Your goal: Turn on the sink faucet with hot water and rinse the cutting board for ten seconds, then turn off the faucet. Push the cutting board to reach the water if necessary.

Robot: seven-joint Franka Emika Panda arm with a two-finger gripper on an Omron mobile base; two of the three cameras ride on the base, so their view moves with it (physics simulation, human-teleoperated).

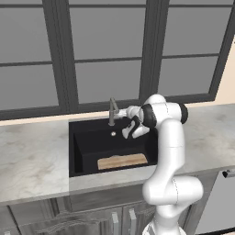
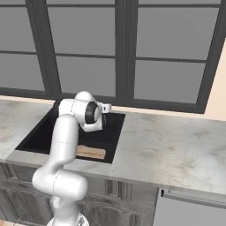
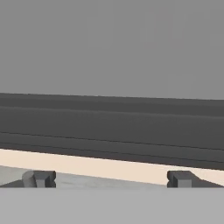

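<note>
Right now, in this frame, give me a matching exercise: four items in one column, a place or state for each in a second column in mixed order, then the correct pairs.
Column 1
1. sink faucet
2. cutting board
3. hand
4. sink

Column 2
A. lying flat on the basin floor near the front wall
B. open, held over the basin just right of the faucet
C. black, set into the marble counter
D. upright at the back rim, no stream visible

Pairs: 1-D, 2-A, 3-B, 4-C
</note>
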